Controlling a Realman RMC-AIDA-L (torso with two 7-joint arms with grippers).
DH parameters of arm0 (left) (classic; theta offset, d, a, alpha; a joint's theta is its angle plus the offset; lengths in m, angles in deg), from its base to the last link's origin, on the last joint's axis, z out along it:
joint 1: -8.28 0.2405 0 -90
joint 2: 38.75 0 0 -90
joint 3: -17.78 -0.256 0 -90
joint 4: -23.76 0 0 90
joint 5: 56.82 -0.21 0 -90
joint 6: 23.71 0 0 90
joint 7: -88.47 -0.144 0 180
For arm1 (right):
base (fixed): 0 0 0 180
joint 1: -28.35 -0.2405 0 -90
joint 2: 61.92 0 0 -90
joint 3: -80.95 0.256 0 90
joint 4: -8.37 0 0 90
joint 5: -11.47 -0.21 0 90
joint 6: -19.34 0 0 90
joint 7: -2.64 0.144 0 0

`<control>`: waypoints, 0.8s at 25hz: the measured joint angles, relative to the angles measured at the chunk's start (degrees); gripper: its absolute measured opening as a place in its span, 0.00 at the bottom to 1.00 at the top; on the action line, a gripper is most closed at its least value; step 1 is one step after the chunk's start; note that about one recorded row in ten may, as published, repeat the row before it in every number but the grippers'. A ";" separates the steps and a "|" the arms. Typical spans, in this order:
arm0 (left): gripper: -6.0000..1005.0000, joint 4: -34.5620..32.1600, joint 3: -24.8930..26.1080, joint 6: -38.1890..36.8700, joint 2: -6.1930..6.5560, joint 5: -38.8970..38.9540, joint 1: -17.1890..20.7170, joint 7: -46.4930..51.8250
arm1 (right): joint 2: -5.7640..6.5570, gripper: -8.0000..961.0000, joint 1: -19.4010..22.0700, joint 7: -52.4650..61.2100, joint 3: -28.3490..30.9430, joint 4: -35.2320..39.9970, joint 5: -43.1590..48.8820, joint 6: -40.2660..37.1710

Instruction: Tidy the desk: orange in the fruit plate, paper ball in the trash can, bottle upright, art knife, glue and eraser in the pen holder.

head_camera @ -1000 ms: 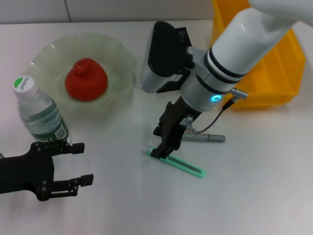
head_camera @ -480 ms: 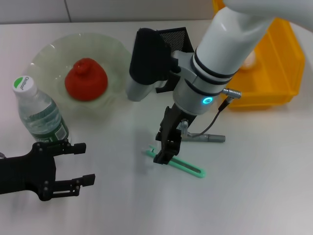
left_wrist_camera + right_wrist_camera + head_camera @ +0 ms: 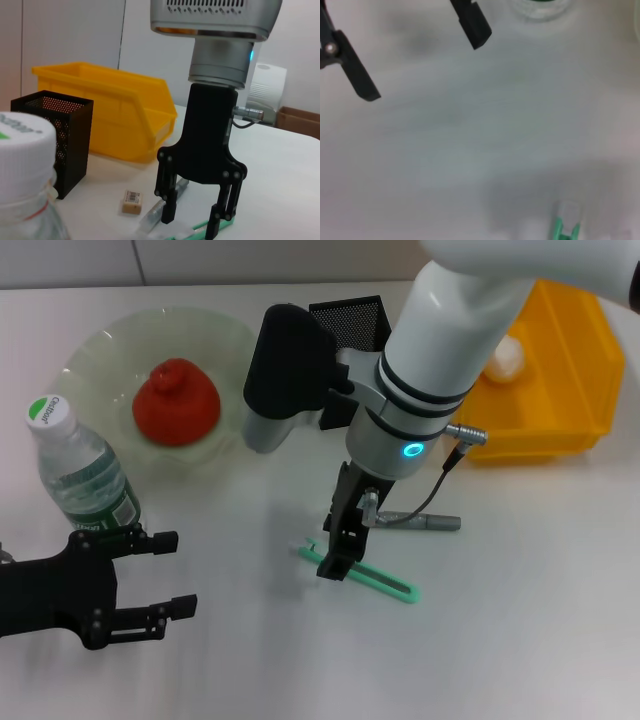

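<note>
My right gripper (image 3: 343, 546) hangs open just over the green art knife (image 3: 372, 580), its black fingers (image 3: 168, 209) standing on either side of the knife's end (image 3: 200, 226). The grey glue stick (image 3: 422, 522) lies just behind it. A tan eraser (image 3: 132, 201) lies by the black mesh pen holder (image 3: 351, 318); the right arm hides it in the head view. The reddish orange (image 3: 177, 400) rests in the glass fruit plate (image 3: 240, 350). The bottle (image 3: 80, 465) stands upright. A paper ball (image 3: 505, 358) lies in the yellow trash can (image 3: 560, 390). My left gripper (image 3: 178, 573) stays open near the bottle.
The right arm's grey wrist housing (image 3: 285, 375) hangs between the plate and the pen holder. A cable (image 3: 440, 480) loops from the wrist above the glue stick. The right wrist view shows the left gripper's fingers (image 3: 475, 25) and the knife's tip (image 3: 565, 227).
The right arm has swung toward the plate, uncovering the pen holder and the paper ball in the yellow can. Its gripper stays over the knife's end. The left arm has not moved.
</note>
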 joint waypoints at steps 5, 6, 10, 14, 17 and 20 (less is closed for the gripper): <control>0.77 -0.02 0.00 0.00 -0.06 0.00 -0.03 0.02 | 0.00 0.61 -0.11 0.45 -1.84 0.39 -1.37 0.20; 0.77 -0.01 0.00 0.00 -0.07 0.00 -0.03 0.02 | 0.00 0.61 -0.11 0.44 -1.91 0.40 -1.42 0.29; 0.77 0.08 0.00 0.00 -0.15 0.05 -0.04 -0.09 | 0.00 0.61 -0.01 0.44 -2.13 0.42 -1.45 0.65; 0.77 0.10 0.00 0.00 -0.18 0.05 -0.03 -0.15 | 0.00 0.61 0.27 0.44 -2.92 0.40 -1.45 1.79; 0.77 0.10 0.00 -0.01 -0.24 0.03 -0.03 -0.21 | 0.00 0.59 0.42 0.46 -3.32 0.24 -1.49 2.29; 0.77 0.10 0.00 -0.01 -0.28 -0.01 -0.03 -0.25 | 0.00 0.56 0.52 0.48 -3.32 0.17 -1.59 2.64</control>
